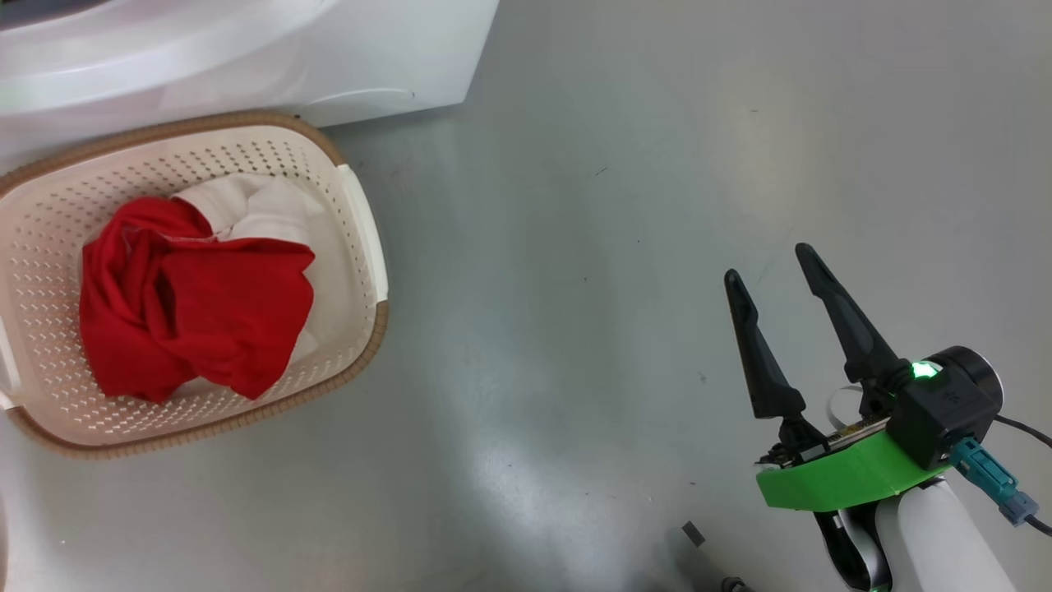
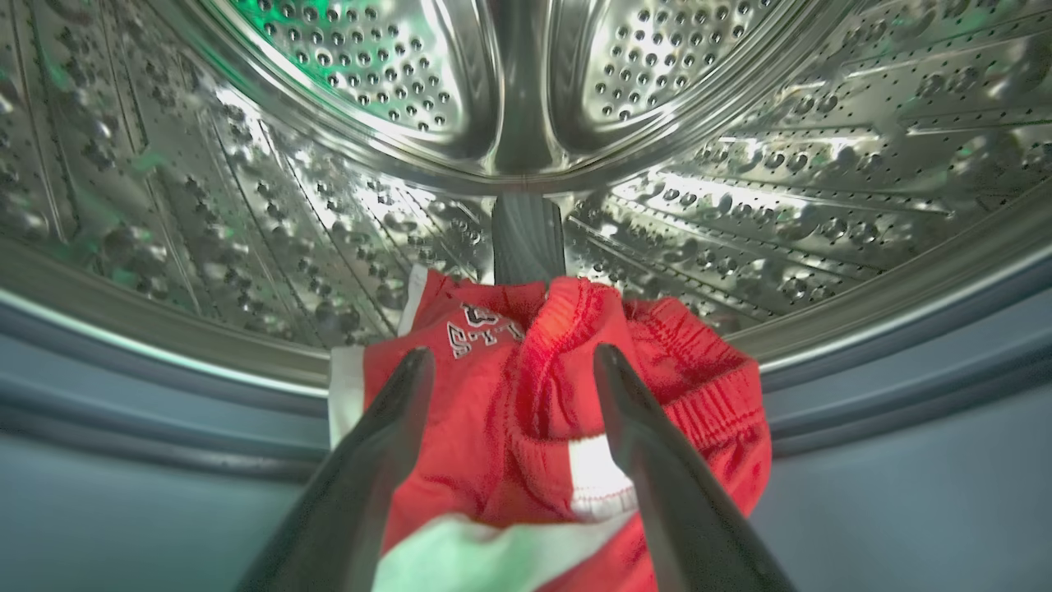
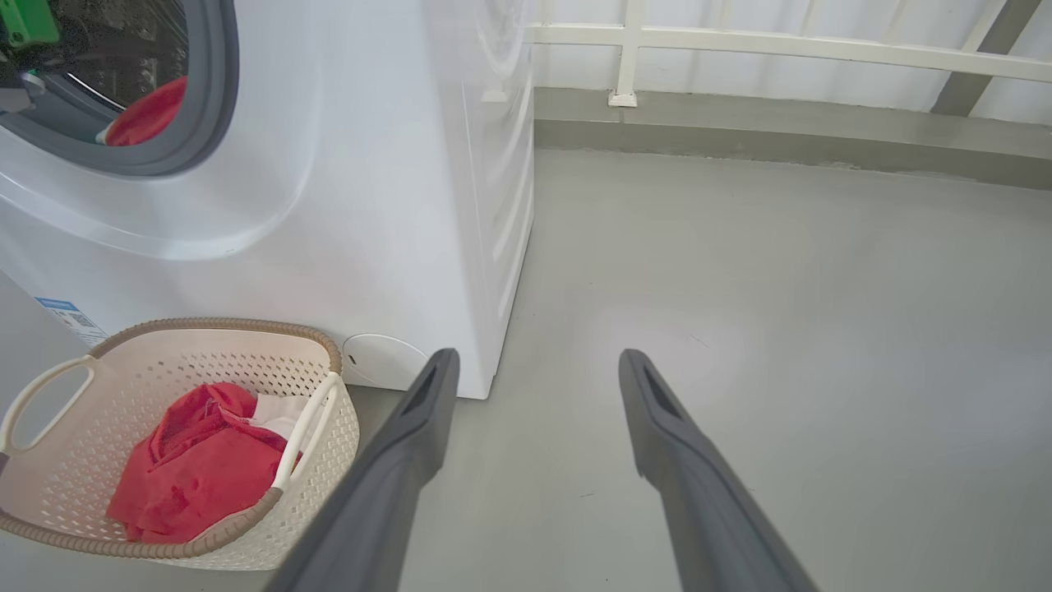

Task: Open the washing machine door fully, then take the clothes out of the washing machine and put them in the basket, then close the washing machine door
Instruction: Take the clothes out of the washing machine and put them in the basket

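The red garment with white trim lies bunched at the mouth of the steel drum, at 6 o'clock in my left wrist view, spilling onto the grey gasket. A dark ridge of the drum rises just behind it, at 12 o'clock from the cloth. My left jaws are spread as wide as they go, one finger on either side of the garment. They are not closed on it, and I cannot tell whether they touch the fabric.

The rest of the clothes are in the basket, at 9 o'clock in my head view: a heap of red fabric with a white cloth under it, showing at 1 o'clock from the red. The basket stands on the grey floor, just beside the front of the washing machine, which lies at 11 o'clock.

My right jaws hang at 4 o'clock in the head view, well apart from the basket. Their two dark fingers are splayed wide and hold nothing, pointing over bare floor.
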`<state>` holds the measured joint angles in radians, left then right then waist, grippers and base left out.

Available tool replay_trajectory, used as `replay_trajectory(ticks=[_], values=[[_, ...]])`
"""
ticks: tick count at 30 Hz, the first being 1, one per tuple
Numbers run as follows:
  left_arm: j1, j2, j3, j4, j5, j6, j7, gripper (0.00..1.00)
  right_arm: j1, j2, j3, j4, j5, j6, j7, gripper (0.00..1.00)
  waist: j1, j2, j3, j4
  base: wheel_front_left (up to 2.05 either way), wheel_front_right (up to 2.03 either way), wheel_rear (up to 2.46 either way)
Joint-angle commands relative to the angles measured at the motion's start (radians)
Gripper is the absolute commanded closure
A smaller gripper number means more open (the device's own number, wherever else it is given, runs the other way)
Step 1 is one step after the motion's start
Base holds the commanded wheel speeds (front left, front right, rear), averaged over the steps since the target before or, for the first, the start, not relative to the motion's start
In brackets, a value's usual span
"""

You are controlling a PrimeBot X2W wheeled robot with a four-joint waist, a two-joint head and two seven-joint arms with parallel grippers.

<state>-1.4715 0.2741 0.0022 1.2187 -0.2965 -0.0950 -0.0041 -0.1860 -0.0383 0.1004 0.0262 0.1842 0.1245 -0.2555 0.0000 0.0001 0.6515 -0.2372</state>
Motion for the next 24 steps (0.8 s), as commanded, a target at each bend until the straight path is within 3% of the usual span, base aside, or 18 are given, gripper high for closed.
replay_trajectory(ticks=[1, 10, 24], values=[[-0.025, 0.047, 0.003, -0.004, -0.013, -0.009, 0.034, 0.00, 0.015, -0.012, 0.022, -0.018, -0.003, 0.006, -0.006, 0.00, 0.0000, -0.0001, -0.002, -0.003, 0.00, 0.00, 0.00], [-0.036, 0.041, -0.019, 0.046, -0.022, -0.003, 0.167, 0.00, 0.035, -0.012, 0.026, -0.020, -0.009, 0.006, -0.006, 0.00, 0.0000, -0.0001, -0.012, -0.016, 0.00, 0.00, 0.00], [0.003, 0.060, -0.084, 0.063, 0.020, 0.041, 0.202, 0.00, 0.047, -0.012, 0.036, -0.022, 0.004, 0.006, -0.006, 0.00, 0.0000, -0.0001, -0.001, -0.029, 0.00, 0.00, 0.00]])
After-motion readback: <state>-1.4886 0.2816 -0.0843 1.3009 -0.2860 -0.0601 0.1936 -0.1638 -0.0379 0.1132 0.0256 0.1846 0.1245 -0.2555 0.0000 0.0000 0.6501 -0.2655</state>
